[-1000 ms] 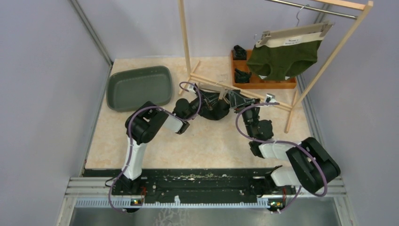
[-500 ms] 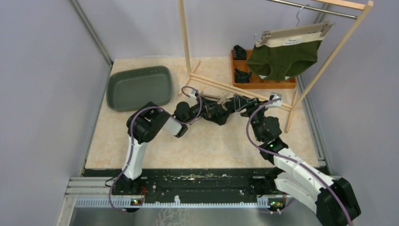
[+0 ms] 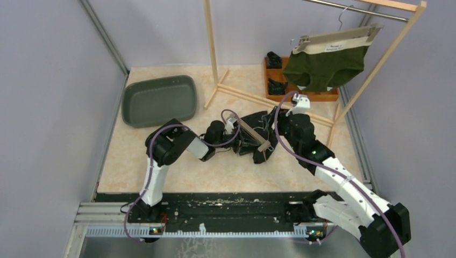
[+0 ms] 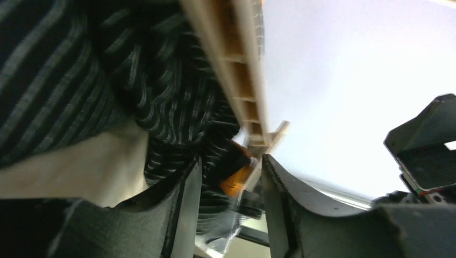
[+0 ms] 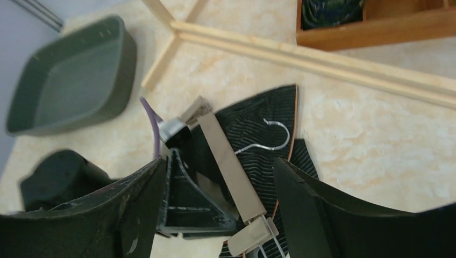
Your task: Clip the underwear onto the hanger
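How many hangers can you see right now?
2. The rail hanger, back right, holds green underwear; the table hanger lies on black striped underwear. I see no others.

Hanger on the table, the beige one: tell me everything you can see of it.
The hanger is a flat beige bar, plastic by its look, with a clip at each end and a thin metal hook at its middle. It rests diagonally over the black striped underwear, the hook flat on the fabric. The left gripper, open, lies alongside the bar; the right gripper, open, hovers above it. Whether either clip bites the fabric cannot be told.
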Controlling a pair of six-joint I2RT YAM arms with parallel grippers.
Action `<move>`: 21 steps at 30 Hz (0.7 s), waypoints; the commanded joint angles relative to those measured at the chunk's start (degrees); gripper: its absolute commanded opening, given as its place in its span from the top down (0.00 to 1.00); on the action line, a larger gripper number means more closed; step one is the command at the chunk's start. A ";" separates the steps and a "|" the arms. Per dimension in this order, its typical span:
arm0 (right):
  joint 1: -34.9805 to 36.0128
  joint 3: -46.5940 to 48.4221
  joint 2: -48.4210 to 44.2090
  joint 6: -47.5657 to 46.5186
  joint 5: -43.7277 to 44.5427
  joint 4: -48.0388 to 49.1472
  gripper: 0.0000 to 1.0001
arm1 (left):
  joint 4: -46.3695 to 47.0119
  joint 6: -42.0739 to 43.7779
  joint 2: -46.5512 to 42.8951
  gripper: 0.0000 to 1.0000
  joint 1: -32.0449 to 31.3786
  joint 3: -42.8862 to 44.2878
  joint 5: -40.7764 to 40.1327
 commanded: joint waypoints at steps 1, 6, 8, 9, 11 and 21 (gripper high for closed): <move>-0.24 5.07 3.48 -2.33 -2.93 -6.92 0.27 | -31.88 23.21 -10.19 0.49 -0.37 3.78 -0.13; -0.29 4.52 6.48 -2.64 -4.31 -7.87 0.25 | -53.98 37.13 -18.10 0.47 -0.63 6.14 -12.90; -0.23 4.03 7.68 -3.47 -4.82 -7.25 0.24 | -57.85 39.60 -20.46 0.47 -0.59 6.16 -16.77; -0.24 4.16 8.54 -4.36 -5.02 -7.11 0.24 | -59.12 40.34 -21.58 0.46 -0.59 6.08 -18.35; -0.28 5.22 10.91 -7.04 -5.80 -7.25 0.23 | -60.82 41.18 -23.63 0.46 -0.23 5.63 -20.44; -0.21 10.63 22.71 -16.25 -11.74 -4.44 0.23 | -61.79 41.22 -36.44 0.24 8.00 -1.94 -25.13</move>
